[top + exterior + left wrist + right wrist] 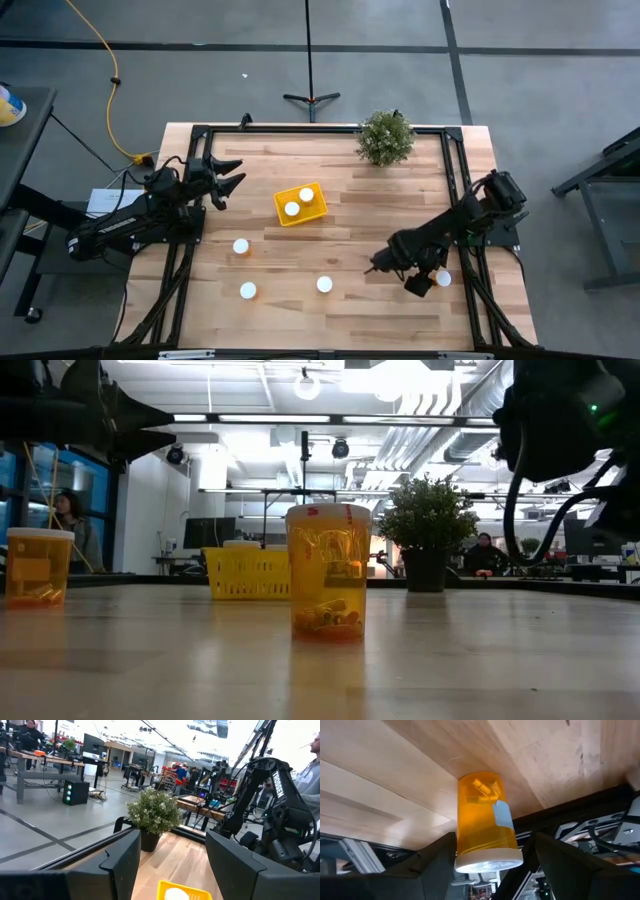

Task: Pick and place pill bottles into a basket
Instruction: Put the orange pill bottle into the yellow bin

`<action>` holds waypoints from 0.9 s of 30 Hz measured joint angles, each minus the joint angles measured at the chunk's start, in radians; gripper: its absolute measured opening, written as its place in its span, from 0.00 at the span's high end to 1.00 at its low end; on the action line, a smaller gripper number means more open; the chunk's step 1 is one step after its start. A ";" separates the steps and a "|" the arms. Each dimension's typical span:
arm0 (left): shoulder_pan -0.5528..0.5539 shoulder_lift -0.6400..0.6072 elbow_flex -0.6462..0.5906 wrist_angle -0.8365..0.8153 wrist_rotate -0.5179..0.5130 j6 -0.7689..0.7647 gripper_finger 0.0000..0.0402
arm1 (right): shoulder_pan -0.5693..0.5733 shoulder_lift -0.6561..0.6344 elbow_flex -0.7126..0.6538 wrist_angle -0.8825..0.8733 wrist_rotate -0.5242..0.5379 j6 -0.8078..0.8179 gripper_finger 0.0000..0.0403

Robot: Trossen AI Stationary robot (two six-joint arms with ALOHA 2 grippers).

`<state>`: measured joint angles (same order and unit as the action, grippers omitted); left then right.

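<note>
Near the desk's (340, 330) front right we see the right gripper (428, 281) with fingers spread around one standing pill bottle (485, 822), three more bottles (248, 290) stand loose mid-desk, and beyond them the basket (318, 209) holds two, the left gripper (231, 178) hanging open beside it.

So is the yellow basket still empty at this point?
No, the basket already holds two pill bottles, their white caps showing side by side in the high view. Four more stand out on the table.
</note>
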<state>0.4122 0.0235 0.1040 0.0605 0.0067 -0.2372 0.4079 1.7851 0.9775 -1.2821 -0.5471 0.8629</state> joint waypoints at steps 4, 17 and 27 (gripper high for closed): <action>0.000 0.000 0.000 0.000 0.000 -0.003 0.36 | 0.010 0.000 0.000 -0.001 0.007 0.004 0.35; 0.000 0.000 0.000 0.001 0.000 -0.003 0.36 | 0.032 0.000 0.000 0.000 -0.039 0.001 0.35; 0.000 0.000 0.000 0.001 0.000 -0.004 0.36 | 0.032 0.000 0.000 0.001 -0.069 0.010 0.35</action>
<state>0.4122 0.0235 0.1040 0.0616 0.0070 -0.2409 0.4397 1.7851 0.9779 -1.2812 -0.6158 0.8730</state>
